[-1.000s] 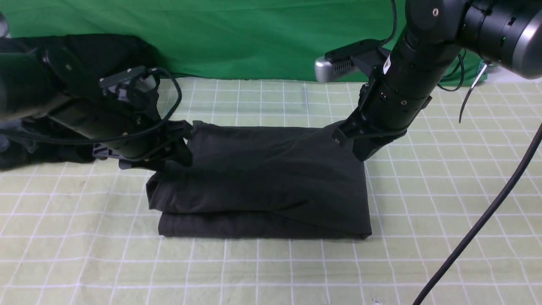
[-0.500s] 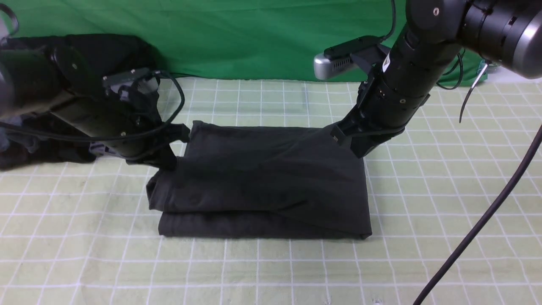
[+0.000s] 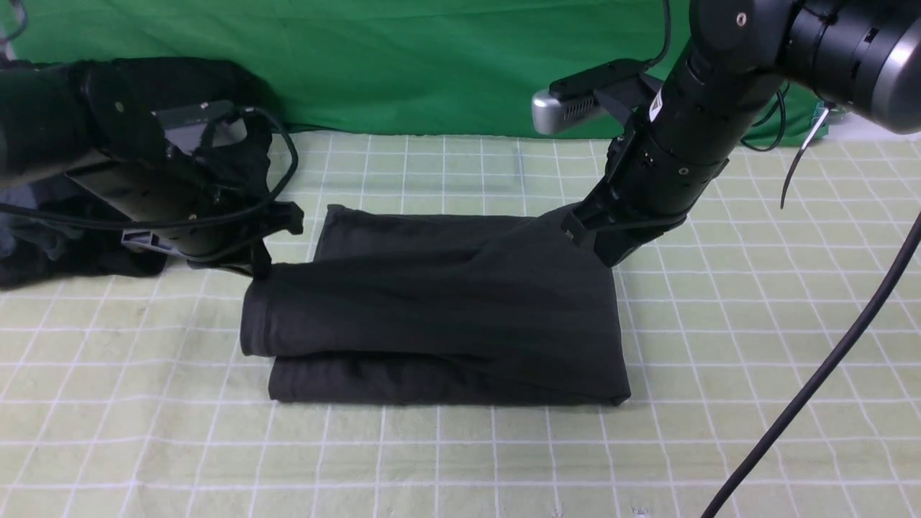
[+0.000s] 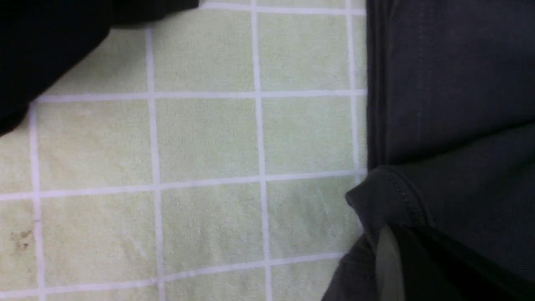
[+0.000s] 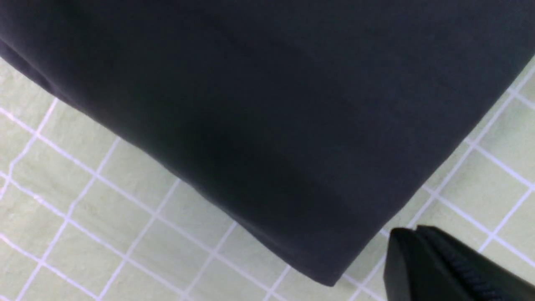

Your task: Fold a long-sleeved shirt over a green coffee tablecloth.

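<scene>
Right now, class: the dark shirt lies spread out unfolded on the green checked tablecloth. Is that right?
No. The long-sleeved shirt lies folded in layers, not spread out, on the green checked tablecloth; the front view shows the stacked edges.

Soft, even light comes from overhead. The pale yellow-green tablecloth with thin white grid lines reads bright and clear, while the folded charcoal-grey cotton shirt goes almost black, its creases barely separable. A thin shadow hugs its near edge. My black left arm looks underexposed; both wrist views are slightly soft.
</scene>
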You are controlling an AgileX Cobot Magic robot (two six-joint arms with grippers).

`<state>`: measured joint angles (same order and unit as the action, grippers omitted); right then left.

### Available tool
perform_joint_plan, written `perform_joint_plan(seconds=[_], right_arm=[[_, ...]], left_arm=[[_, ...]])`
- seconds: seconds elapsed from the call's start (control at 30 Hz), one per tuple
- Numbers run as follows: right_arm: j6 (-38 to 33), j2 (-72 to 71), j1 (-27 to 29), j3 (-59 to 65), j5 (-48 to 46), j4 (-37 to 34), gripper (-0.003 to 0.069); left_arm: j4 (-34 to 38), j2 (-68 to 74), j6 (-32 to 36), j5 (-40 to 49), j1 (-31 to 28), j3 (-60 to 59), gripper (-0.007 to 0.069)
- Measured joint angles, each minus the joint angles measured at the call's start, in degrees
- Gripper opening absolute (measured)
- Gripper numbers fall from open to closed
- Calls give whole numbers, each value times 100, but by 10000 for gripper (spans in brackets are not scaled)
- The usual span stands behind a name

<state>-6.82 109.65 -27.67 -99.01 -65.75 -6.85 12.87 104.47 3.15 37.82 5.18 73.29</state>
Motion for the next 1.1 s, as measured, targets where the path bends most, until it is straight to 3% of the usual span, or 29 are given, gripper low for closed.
perform_joint_plan(seconds=[0.27, 0.37, 0.57, 0.67, 0.73, 0.8, 0.9, 1.1], right_arm=[[-70, 0, 0, 0, -246, -173, -2], [-185, -7, 0, 18, -351, -272, 0], [-223, -7, 0, 397, -365, -297, 11], [-229, -7, 0, 602, -234, -364, 13], [-223, -7, 0, 650, -27, -510, 14], [-217, 6, 0, 666, 429, -879, 14], [-178, 113, 0, 666, 623, -981, 10], [27, 675, 12, 672, 724, -1007, -1]], left_arm=[[-131, 164, 0, 19, 5, 0, 14], [-329, 137, -23, 53, 5, 77, 73], [-984, -198, -590, 660, 0, 517, 288], [-576, -424, -655, 853, 39, 628, 316], [-57, -495, -399, 854, 134, 637, 295], [928, -507, 265, 719, 541, 614, 162], [1318, -384, 460, 603, 921, 527, 46], [1543, 216, 476, 390, 1268, 153, -5]])
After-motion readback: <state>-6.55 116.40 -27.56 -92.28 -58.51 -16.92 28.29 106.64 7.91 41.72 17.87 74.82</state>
